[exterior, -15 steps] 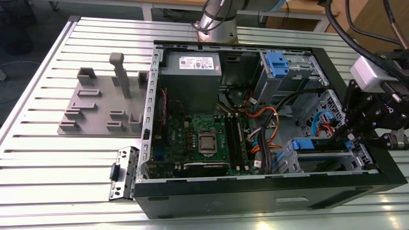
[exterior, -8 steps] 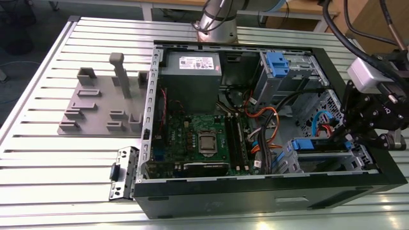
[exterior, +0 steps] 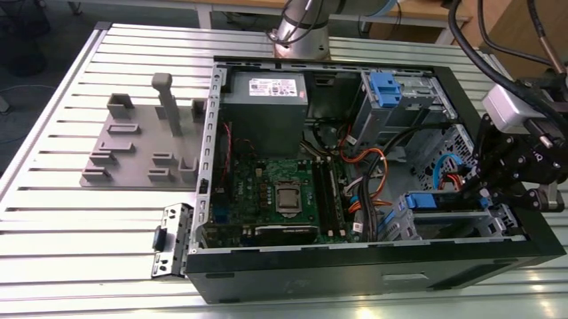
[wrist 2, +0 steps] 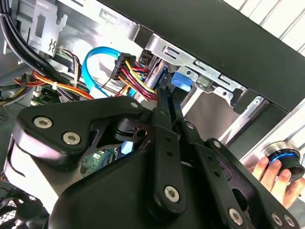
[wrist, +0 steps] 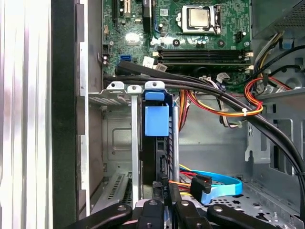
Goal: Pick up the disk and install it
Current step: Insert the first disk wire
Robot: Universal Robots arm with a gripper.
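- Gripping the disk (wrist: 155, 143) edge-on: gripper (wrist: 163, 188) clamped with fingers pinched thin on the near edge of the drive, blue bracket tab (wrist: 156, 120) at the far end.
- Sitting already part-way inside the drive cage (wrist: 116, 138), at the corner of the open computer case (exterior: 373, 266) by the exterior view's right; judged as mid-installation, not yet confirmed fully seated.
- Lying level at the fingertips, long axis across the gripper's reach and pointing toward the motherboard (wrist: 190, 33), so any further travel looks to run along that same line into the slot.
- Standing on its thin edge between the metal cage rails, close on both sides, with little room for tilt.
- Crowding the path nearby: black cable bundle (wrist: 214, 93) crossing just past the bracket tab, red-orange-yellow power wires (wrist: 228, 112) beside it, blue data cable (wrist: 217, 183) near the fingers.
- Resting beneath it all, a ribbed aluminium table (exterior: 80, 219) bearing the case, with a grey fixture plate (exterior: 142, 153) well apart toward the exterior view's left.
- Showing in the second wrist view, a person's hand (wrist 2: 276, 174) on a round black-and-blue knob (wrist 2: 285, 160) just outside the case wall.
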